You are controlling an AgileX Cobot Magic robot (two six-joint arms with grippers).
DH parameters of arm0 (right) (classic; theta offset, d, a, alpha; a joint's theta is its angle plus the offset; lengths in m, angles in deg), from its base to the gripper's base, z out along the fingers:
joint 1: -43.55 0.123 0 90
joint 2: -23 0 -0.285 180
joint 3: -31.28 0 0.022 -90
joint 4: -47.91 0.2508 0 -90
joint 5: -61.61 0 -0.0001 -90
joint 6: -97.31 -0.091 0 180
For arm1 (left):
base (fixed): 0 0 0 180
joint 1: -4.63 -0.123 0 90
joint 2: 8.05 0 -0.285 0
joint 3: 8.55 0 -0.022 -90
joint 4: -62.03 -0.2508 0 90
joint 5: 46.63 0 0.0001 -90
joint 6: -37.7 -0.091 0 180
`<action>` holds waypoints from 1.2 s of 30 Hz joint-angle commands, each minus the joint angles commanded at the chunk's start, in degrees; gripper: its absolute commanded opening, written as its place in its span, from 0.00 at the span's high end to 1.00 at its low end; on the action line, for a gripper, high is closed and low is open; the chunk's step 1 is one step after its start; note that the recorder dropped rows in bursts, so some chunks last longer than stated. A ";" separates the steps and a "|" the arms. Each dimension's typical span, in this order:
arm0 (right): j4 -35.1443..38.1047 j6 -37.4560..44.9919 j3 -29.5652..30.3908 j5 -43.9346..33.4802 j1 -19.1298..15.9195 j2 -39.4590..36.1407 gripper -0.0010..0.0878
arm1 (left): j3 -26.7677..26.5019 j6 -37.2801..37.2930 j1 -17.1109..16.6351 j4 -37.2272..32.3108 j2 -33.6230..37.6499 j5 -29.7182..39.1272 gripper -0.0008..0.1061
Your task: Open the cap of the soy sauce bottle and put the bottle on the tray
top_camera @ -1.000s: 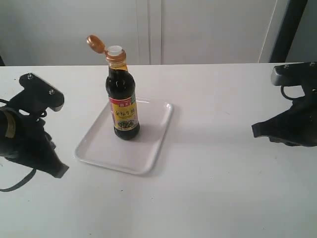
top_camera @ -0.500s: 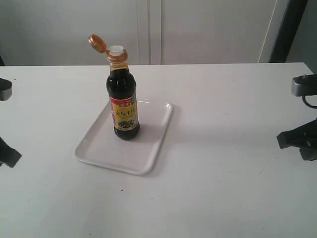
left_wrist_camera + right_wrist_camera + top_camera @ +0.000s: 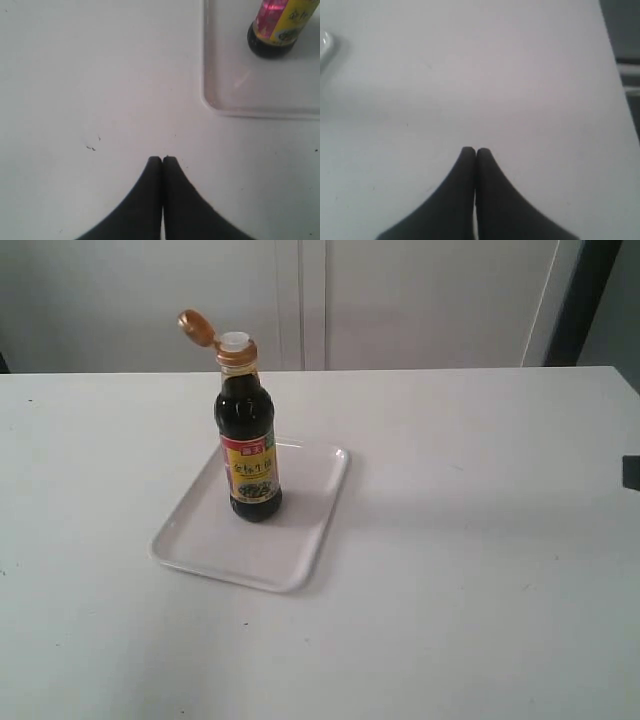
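Note:
The soy sauce bottle [image 3: 248, 445] stands upright on the white tray [image 3: 305, 540], its base also showing in the left wrist view [image 3: 272, 42]. Its copper-orange cap [image 3: 196, 327] is flipped open to the left, and the white spout [image 3: 234, 340] is bare. In the left wrist view my left gripper [image 3: 162, 159] is shut with nothing in it, over bare table well away from the tray's corner [image 3: 212, 102]. My right gripper [image 3: 475, 150] is shut and empty too, with only the tray's rim [image 3: 324, 45] at the frame edge. Neither gripper's jaws show in the exterior view.
The white table [image 3: 470, 540] spreads around the tray. A dark bit of the right arm [image 3: 632, 472] pokes in at the exterior view's right edge. The table's edge [image 3: 615, 75] runs along one side of the right wrist view.
Both arms have pulled back out of the exterior view, the left off the left side and the right off the right side. The bottle and tray have stayed still.

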 joint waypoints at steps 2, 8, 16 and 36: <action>0.00 0.00 1.89 3.24 0.00 3.48 0.99 | 1.90 0.00 0.00 0.00 -2.64 -2.09 0.99; 0.00 0.00 6.90 9.55 0.11 11.79 0.99 | 8.30 0.62 0.00 0.00 -9.42 -8.32 0.99; 0.00 0.53 11.97 14.40 0.11 20.34 0.99 | 14.26 1.53 0.00 0.08 -16.44 -13.31 0.99; 0.00 0.88 14.45 16.00 0.11 27.64 0.99 | 15.50 1.13 0.00 3.93 -26.71 -8.56 0.99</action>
